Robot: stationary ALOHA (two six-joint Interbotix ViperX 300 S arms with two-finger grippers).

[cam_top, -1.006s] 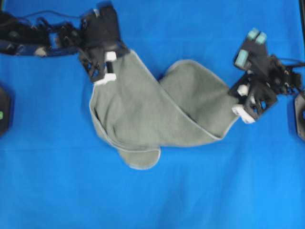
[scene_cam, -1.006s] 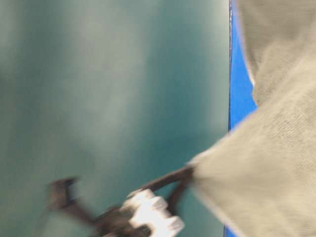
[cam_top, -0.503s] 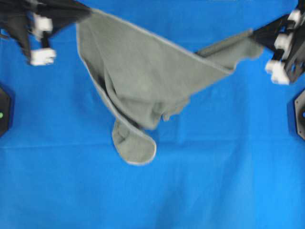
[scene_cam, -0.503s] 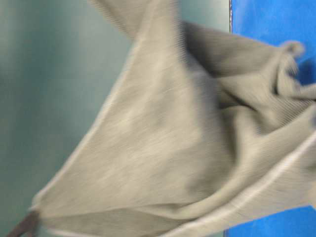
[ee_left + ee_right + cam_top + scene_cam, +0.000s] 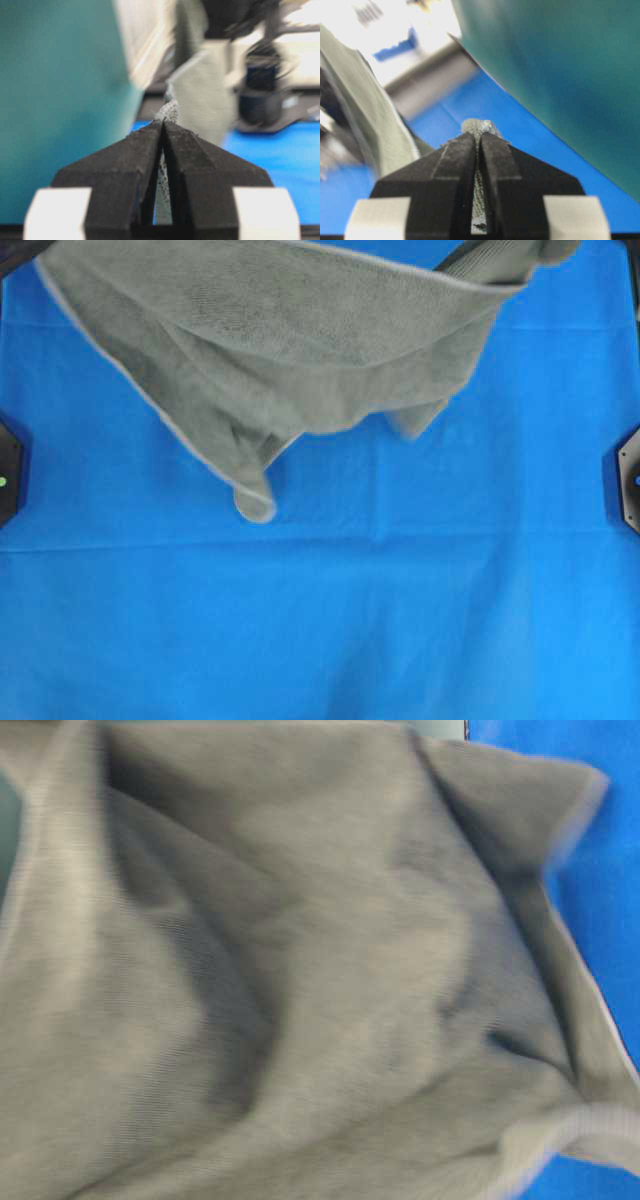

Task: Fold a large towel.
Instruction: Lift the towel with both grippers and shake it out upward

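A bright blue table sheet point(image 5: 400, 620) fills the overhead view. Across its upper half hangs the grey-green fuzzy terry towel point(image 5: 290, 330), sagging to a point at centre left. The left gripper point(image 5: 163, 131) and right gripper point(image 5: 477, 137) each pinch its fabric tight.

You will find no readable text, label, brand, number or sign in any of these views. The towel point(image 5: 290, 330) carries no tag or printing that shows, and the blue table sheet point(image 5: 400, 620) is plain. The background shapes in the two wrist views are too blurred to make out any lettering.
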